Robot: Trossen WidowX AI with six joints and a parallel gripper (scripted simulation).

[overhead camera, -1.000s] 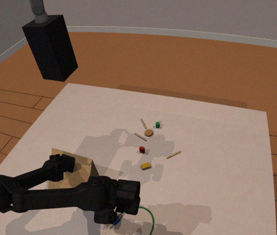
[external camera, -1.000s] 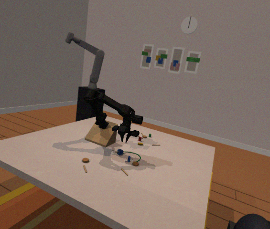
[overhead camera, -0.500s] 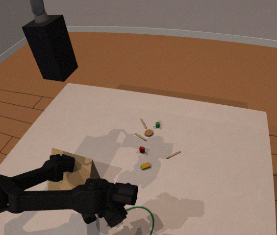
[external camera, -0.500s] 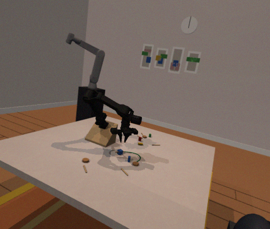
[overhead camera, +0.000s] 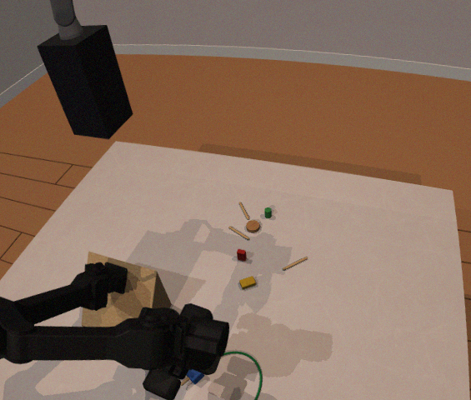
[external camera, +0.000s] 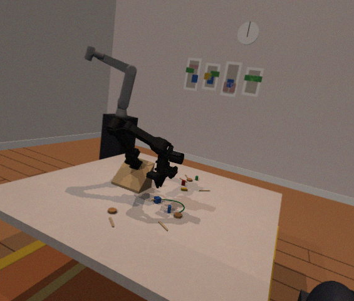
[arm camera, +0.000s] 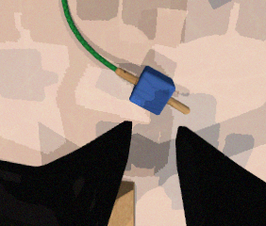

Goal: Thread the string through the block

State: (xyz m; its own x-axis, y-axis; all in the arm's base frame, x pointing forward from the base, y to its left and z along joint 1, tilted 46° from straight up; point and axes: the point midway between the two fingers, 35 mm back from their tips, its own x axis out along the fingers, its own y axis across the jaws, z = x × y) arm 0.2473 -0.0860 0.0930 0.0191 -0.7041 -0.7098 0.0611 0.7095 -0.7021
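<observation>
A blue block (overhead camera: 194,376) (external camera: 157,199) (arm camera: 153,91) is on the table. The thin wooden stick (overhead camera: 185,381) (external camera: 153,199) (arm camera: 179,105) shows at two opposite sides of it; its middle is hidden by the block. The green string (overhead camera: 261,374) (external camera: 183,204) (arm camera: 83,41) joins the stick's upper-left end in the wrist view, outside the block, and curves to the round wooden button (external camera: 178,215). My gripper (external camera: 159,185) (arm camera: 155,131) is partly open and empty, its tips just below the block in the wrist view, touching neither block nor stick. In the top view the fingertips are hidden.
A large tan wedge (overhead camera: 140,297) (external camera: 135,178) stands under the arm's base. Loose sticks (overhead camera: 294,263) (external camera: 163,226), buttons (overhead camera: 253,226) (external camera: 112,211), a red block (overhead camera: 241,254), a yellow block (overhead camera: 247,282), a green cylinder (overhead camera: 268,212) and a small blue piece (external camera: 169,209) lie about.
</observation>
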